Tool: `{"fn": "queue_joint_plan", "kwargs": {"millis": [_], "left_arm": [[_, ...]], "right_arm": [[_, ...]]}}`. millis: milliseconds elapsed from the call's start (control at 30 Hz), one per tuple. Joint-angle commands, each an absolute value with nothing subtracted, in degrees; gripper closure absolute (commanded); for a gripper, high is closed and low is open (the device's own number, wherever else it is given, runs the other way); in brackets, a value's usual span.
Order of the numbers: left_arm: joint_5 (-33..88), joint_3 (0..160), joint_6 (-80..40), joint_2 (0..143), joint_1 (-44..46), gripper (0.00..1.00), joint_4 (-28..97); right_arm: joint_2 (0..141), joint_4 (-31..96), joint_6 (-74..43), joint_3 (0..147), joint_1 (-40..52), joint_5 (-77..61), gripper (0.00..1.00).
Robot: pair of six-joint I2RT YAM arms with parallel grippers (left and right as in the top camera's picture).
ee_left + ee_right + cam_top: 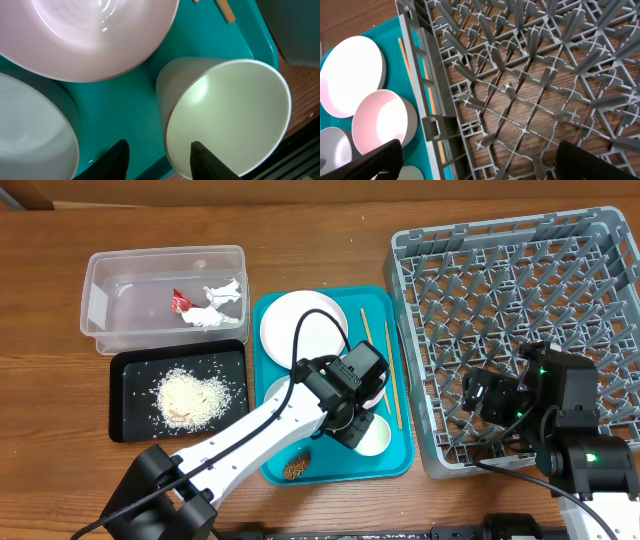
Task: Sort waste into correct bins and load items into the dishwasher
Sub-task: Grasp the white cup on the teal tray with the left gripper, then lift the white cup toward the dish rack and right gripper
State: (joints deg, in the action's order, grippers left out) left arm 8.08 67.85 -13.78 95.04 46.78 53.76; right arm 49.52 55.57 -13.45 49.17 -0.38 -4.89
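Left wrist view shows the small white round cup (227,115) at lower right on the teal serving tray (125,115), its wall between the parted fingers of the left gripper (157,155), while the right gripper (480,157) hangs wide-spread over the grey lattice dish rack (530,75).

Prob. robotics lab — robot arm (270,425) at wood table (330,240), staged dish rack (520,330).
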Motion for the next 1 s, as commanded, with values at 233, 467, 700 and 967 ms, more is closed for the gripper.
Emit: {"fn": "queue_joint_plan", "kwargs": {"millis": [233,467,700,967], "left_arm": [[10.35,65.06,-15.51,95.37,46.89,0.91,49.43],[10.59,66.46,-16.99,95.26,45.10,0.96,49.93],[24.12,80.20,-13.63,93.62,31.97,0.96,57.34],[62.35,83.29,-12.05,94.30,13.43,0.96,49.89]], "right_arm": [[49.32,55.44,-13.06,51.13,-0.62,-4.36,0.00],[49.32,55.44,-13.06,51.13,-0.62,-4.36,0.00],[49.32,54.72,-21.30,51.13,-0.62,3.95,0.00],[51.96,43.00,-16.08,51.18,-5.65,-13.04,0.01]]}}
